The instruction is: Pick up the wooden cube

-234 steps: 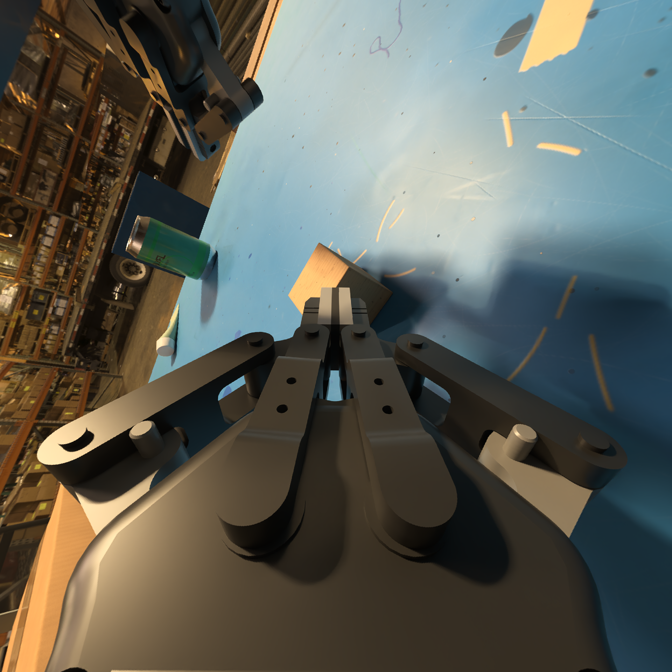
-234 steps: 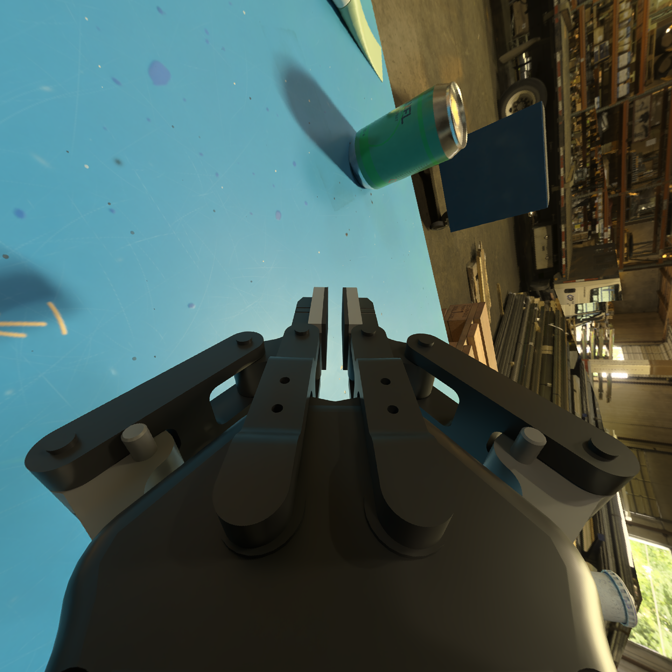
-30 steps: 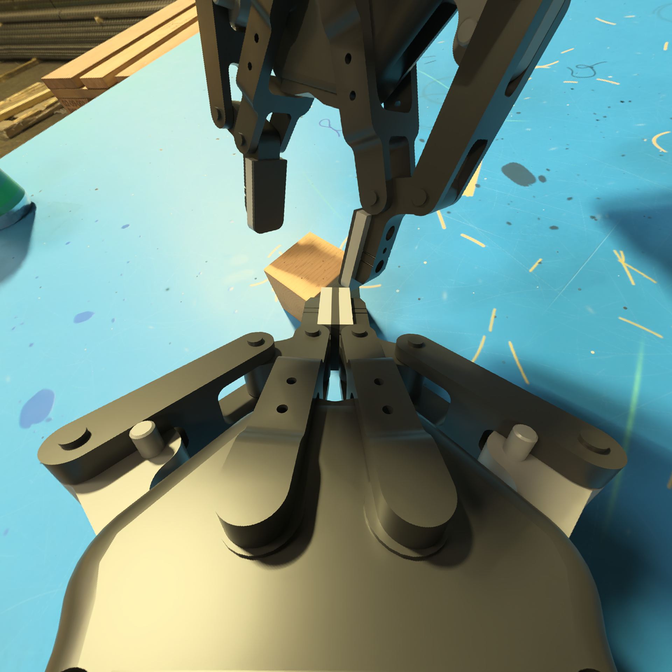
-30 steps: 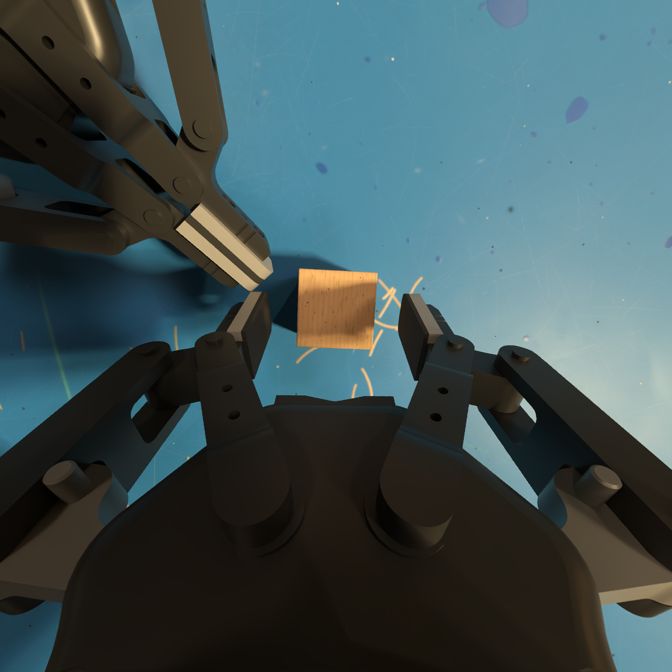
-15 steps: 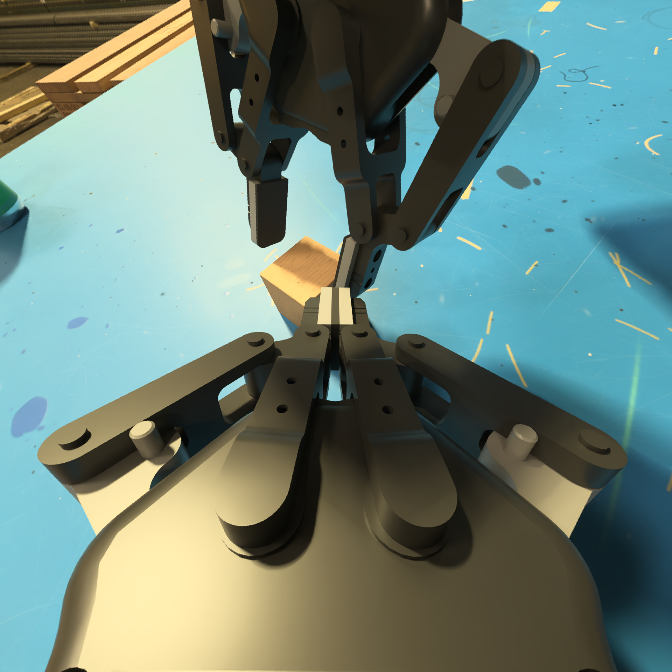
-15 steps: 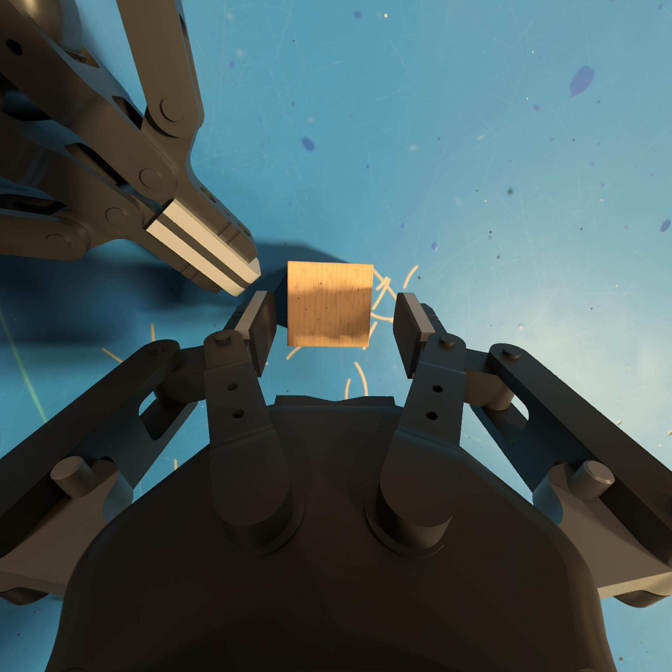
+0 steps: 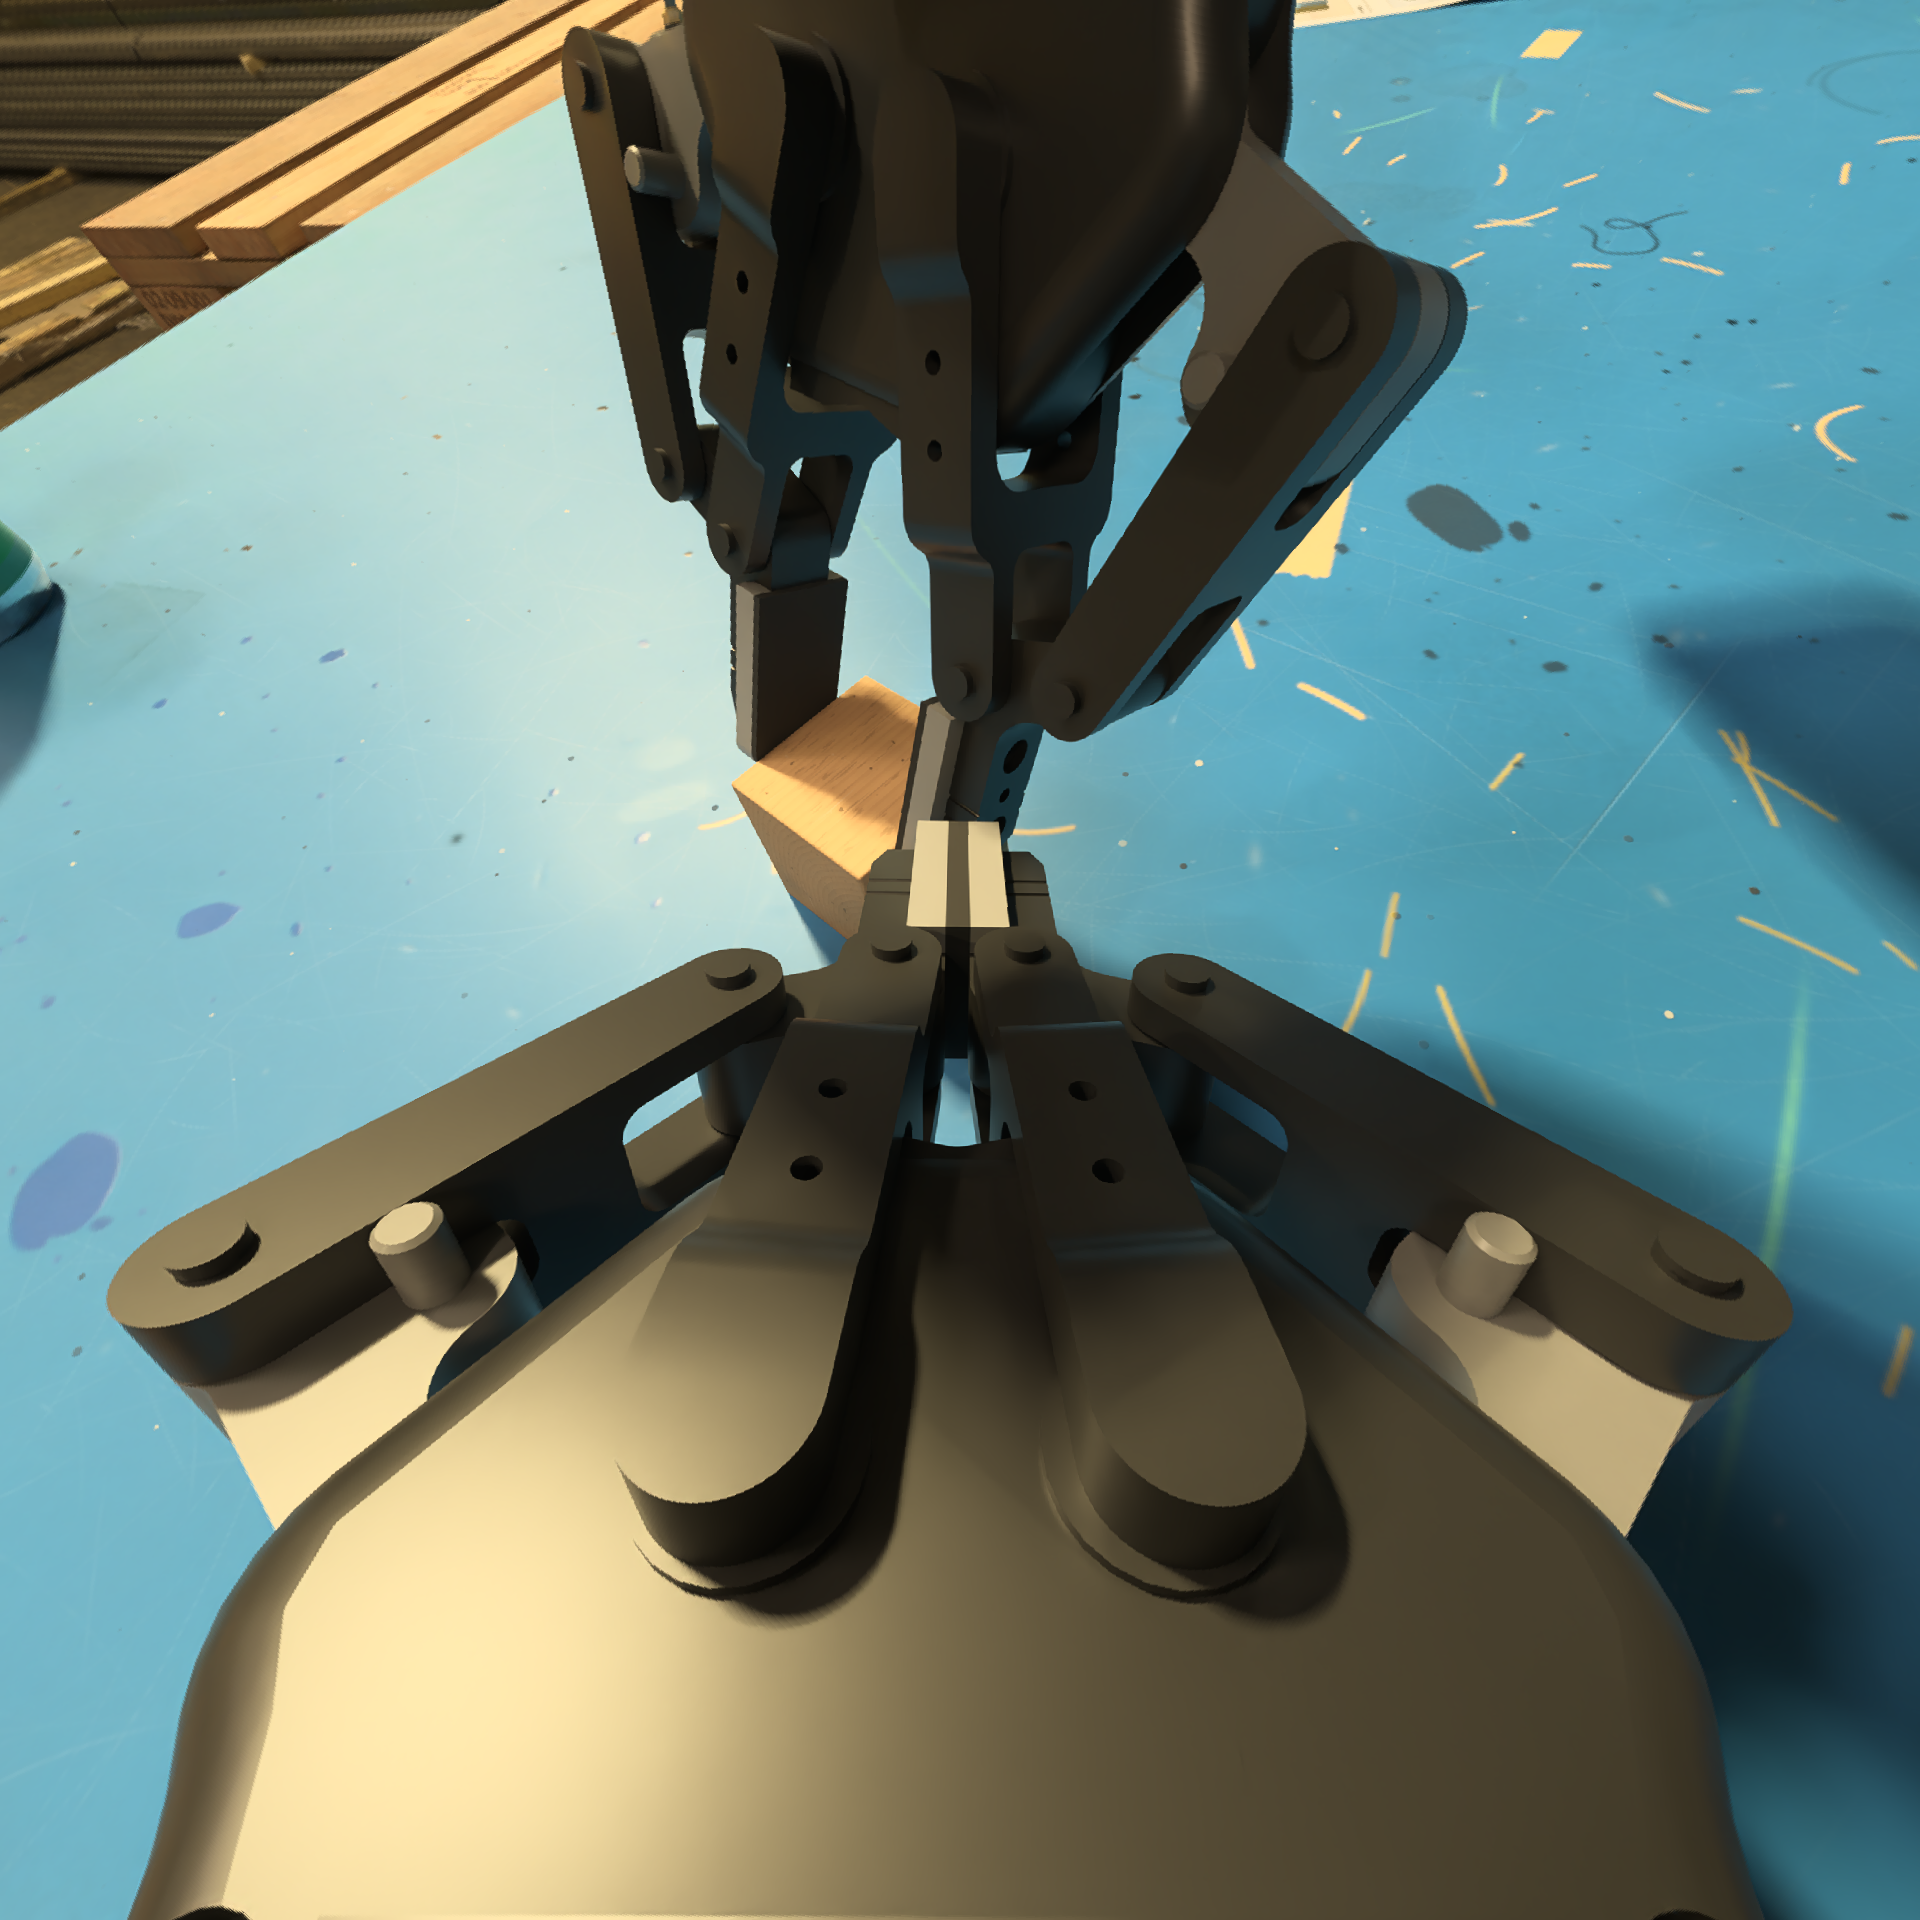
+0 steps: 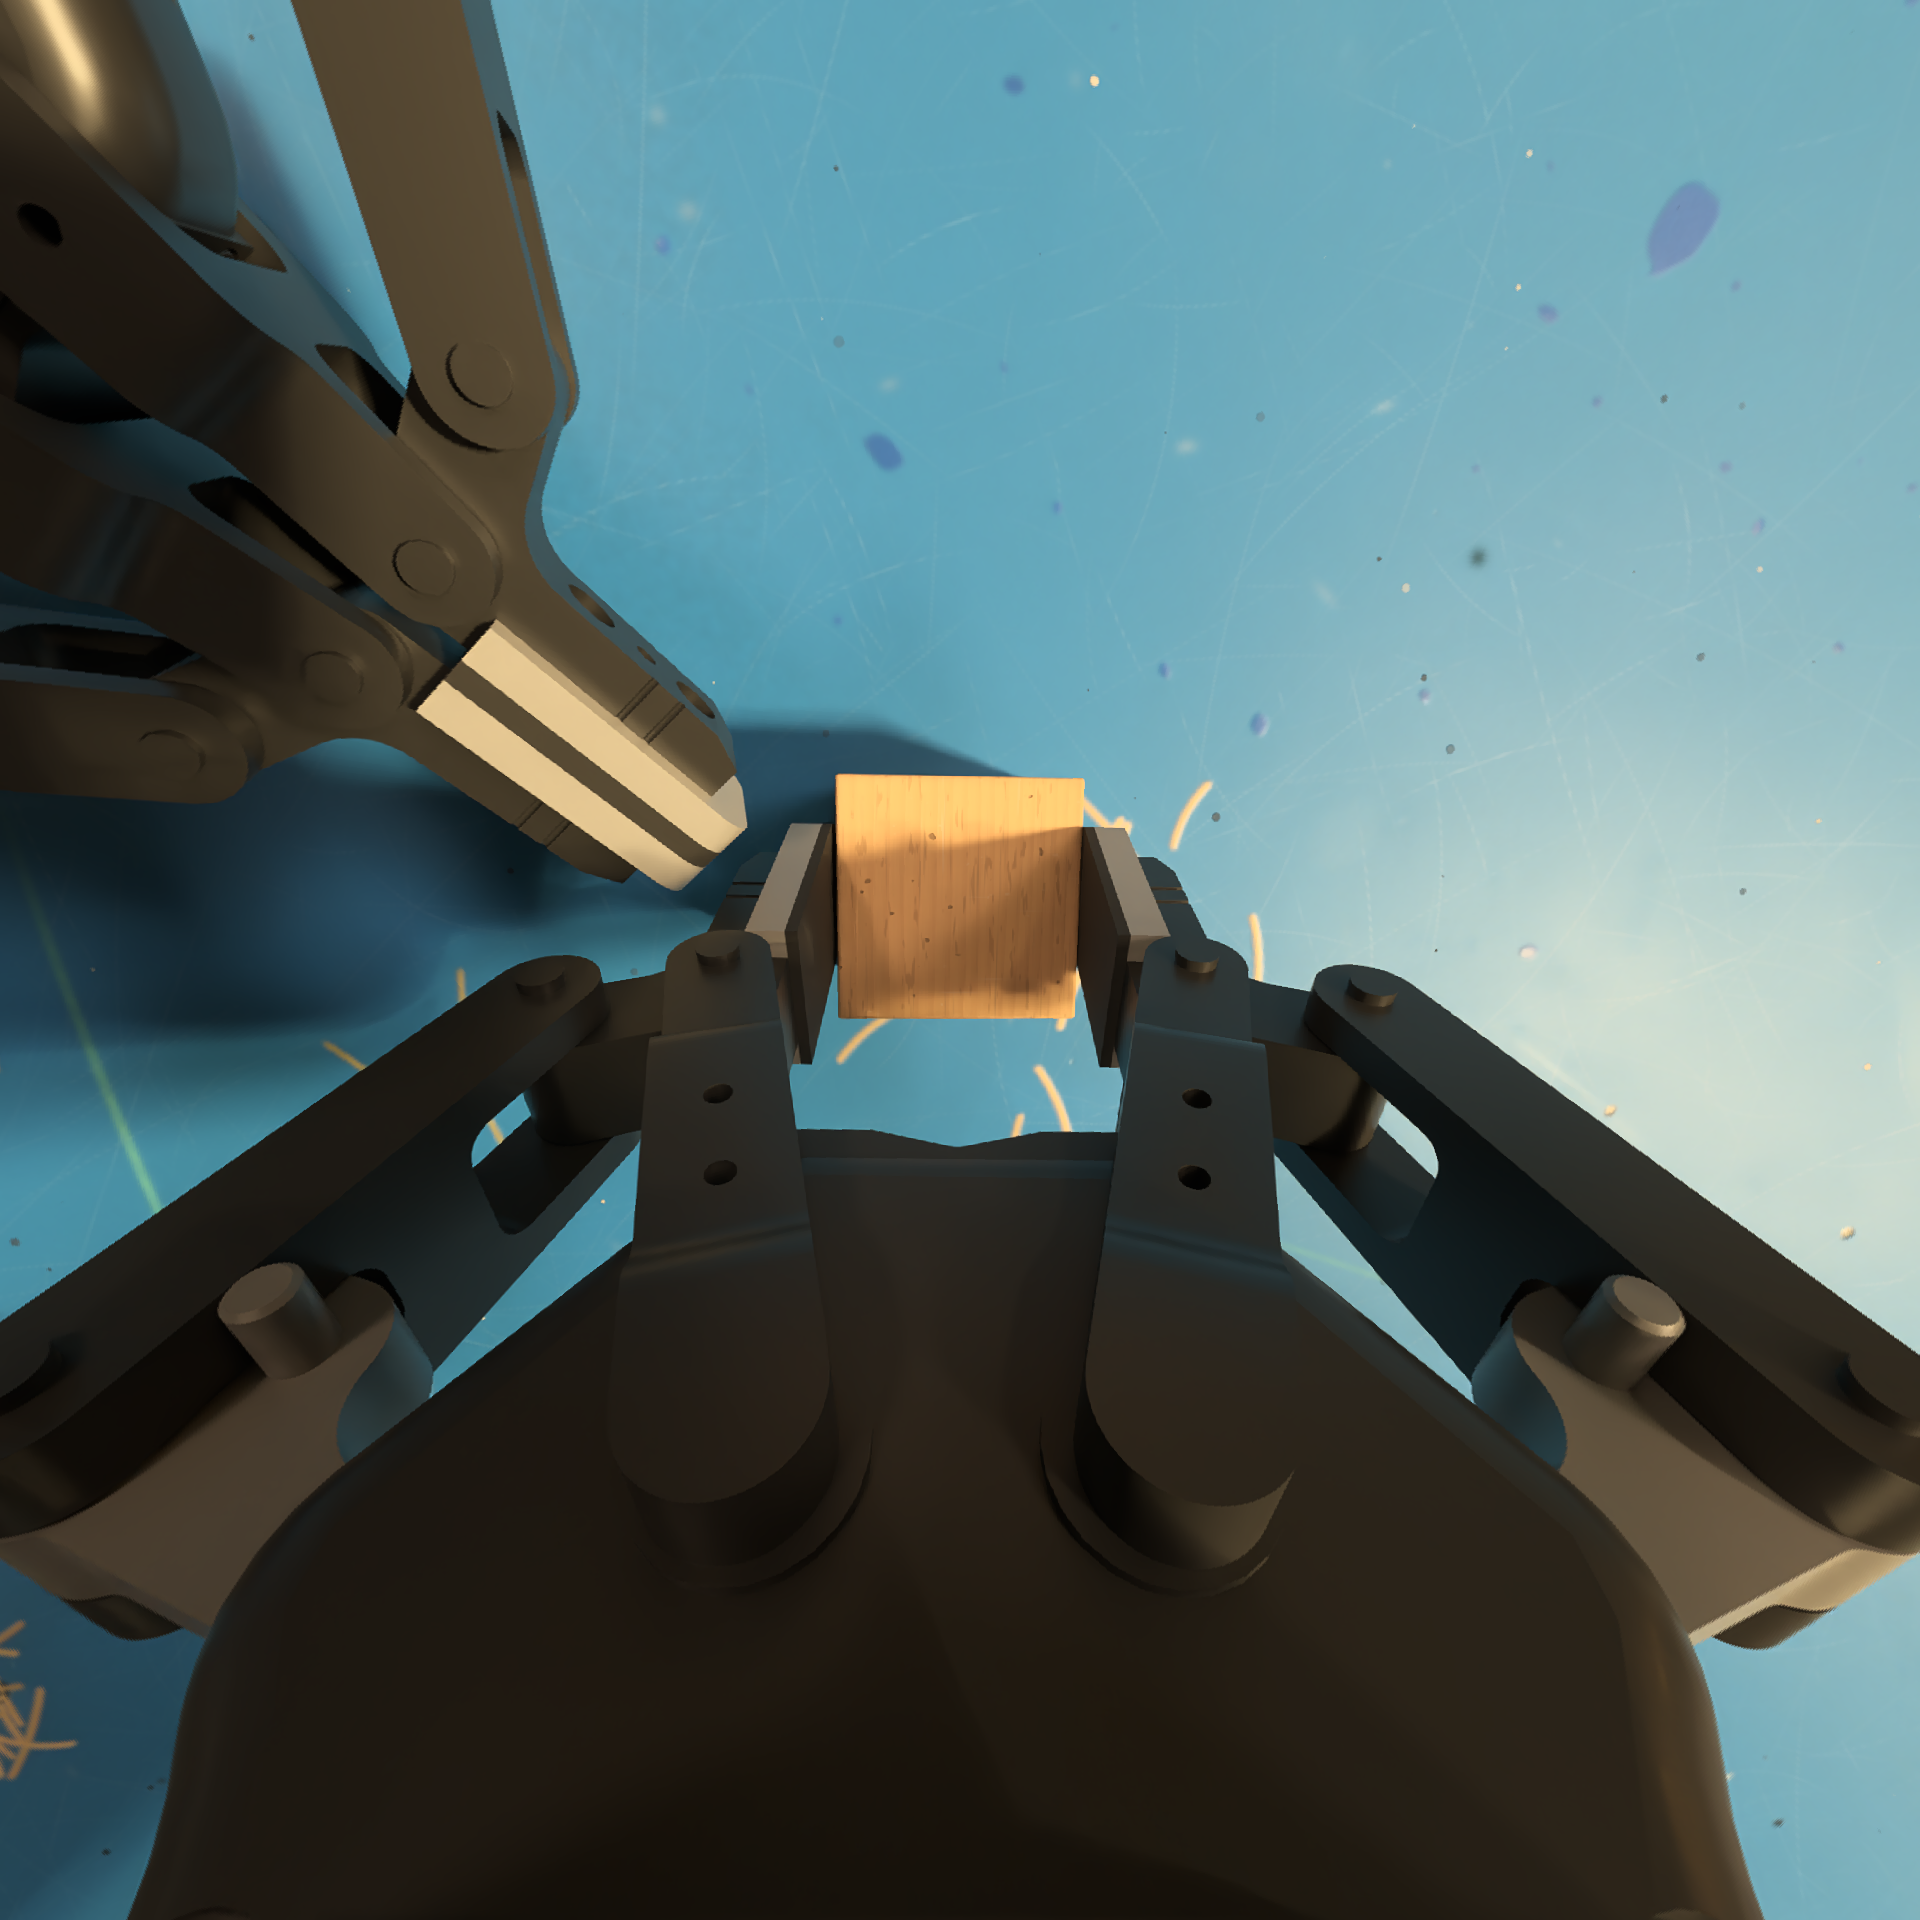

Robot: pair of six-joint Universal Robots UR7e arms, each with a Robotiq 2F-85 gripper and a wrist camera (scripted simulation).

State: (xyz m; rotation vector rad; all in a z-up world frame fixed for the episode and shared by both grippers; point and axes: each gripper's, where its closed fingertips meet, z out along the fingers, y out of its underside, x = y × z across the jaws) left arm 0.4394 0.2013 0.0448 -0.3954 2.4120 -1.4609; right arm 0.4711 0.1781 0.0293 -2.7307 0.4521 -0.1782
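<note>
The wooden cube [image 8: 958, 896] rests on the blue table. My right gripper [image 8: 958, 914] comes down from above and is shut on it, one pad against each side face. In the left wrist view the cube [image 7: 836, 795] shows between the right gripper's fingers [image 7: 784, 665]. My left gripper [image 7: 958, 875] is shut and empty, its tips just beside the cube's near corner. It shows in the right wrist view [image 8: 665, 821] close to the right gripper's left finger.
A green can [image 7: 16, 582] stands at the far left edge of the table. Wooden planks [image 7: 343, 145] lie beyond the table's far edge. The blue tabletop [image 7: 1558, 790] bears scratches and paint flecks.
My right gripper has come down around the cube and its fingers have closed from wide open onto the cube's sides. My left gripper has stayed shut beside it.
</note>
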